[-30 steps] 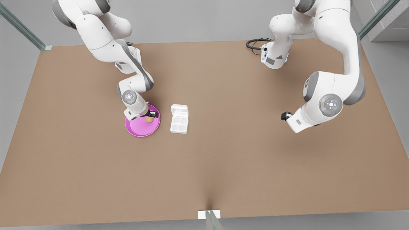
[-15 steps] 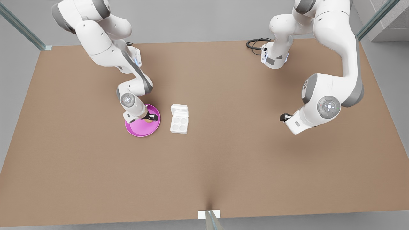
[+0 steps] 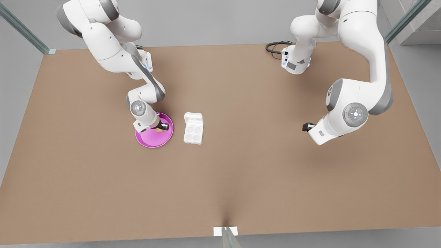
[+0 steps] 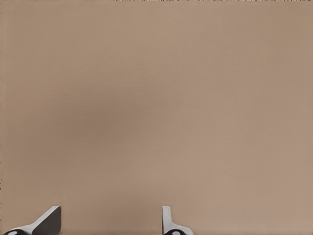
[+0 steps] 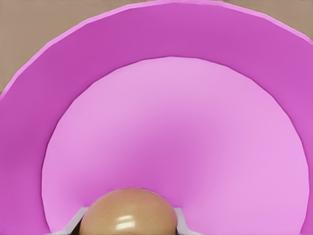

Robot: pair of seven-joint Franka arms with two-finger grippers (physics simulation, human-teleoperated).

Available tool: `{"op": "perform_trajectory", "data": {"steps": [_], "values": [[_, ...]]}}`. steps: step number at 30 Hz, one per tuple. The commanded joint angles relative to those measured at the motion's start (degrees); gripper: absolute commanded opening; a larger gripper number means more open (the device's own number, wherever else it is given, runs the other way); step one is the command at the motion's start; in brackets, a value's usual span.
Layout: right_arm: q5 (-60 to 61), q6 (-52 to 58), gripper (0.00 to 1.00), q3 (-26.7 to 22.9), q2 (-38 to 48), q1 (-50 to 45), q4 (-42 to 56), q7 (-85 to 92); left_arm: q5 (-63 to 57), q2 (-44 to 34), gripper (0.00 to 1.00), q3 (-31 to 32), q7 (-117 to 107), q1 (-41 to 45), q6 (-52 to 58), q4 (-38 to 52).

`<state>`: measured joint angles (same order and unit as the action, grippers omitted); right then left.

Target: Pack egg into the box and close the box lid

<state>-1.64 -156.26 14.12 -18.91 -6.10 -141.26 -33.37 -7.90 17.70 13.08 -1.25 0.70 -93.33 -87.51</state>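
The tan-brown egg lies on the pink plate at the front view's left. My right gripper is down on the plate, its two fingertips pressed against the egg's sides, shut on it. Just to the plate's right stands the white box with its four cups bare and the box lid standing open at its back. My left gripper waits far off at the front view's right, open over bare table.
The brown table spreads wide around the plate and box. A black cable lies at the far edge by an arm's base. A white tab marks the near edge.
My right gripper has come down over the egg on the plate and now has its fingers against it. The left arm has shifted only slightly.
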Motion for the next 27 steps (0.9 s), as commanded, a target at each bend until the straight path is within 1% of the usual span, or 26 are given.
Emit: {"op": "perform_trajectory", "data": {"steps": [1, 5, 9, 12, 19, 23, 27], "values": [[-0.12, 0.25, 0.64, -0.06, 0.1, -0.14, 0.02, -0.2, -1.07, -0.47, 1.0, 0.02, -1.21, 0.18, 0.51, 0.15], [-0.12, 0.16, 0.61, -0.06, 0.27, -0.14, 0.02, -0.2, -1.07, -0.73, 1.0, 0.1, -1.21, 0.27, 0.87, 0.15], [-0.21, 1.74, 0.58, -0.06, 2.29, 0.13, 0.11, -0.11, -1.07, -0.73, 1.0, 0.1, -1.3, 0.45, 0.78, -0.12], [-0.12, 4.91, 0.58, -0.06, 3.44, 0.21, 1.69, -0.2, -1.07, -0.73, 1.0, 0.1, -1.3, 0.45, 0.78, -0.03], [-0.12, 6.49, 0.58, -0.06, 4.31, 0.13, 2.57, -0.11, -1.07, -0.91, 1.0, 0.1, -1.3, 0.18, 0.78, 0.06], [0.14, 9.3, 0.59, -0.06, 3.7, -1.72, 6.08, -0.73, -1.07, -0.91, 1.0, 0.1, -1.3, 0.1, 0.78, 0.06], [2.69, 11.67, 0.6, -0.85, 1.59, -6.64, 9.68, -1.08, -1.16, -0.73, 1.0, 0.1, -1.3, -0.08, 0.69, 0.06]]}}
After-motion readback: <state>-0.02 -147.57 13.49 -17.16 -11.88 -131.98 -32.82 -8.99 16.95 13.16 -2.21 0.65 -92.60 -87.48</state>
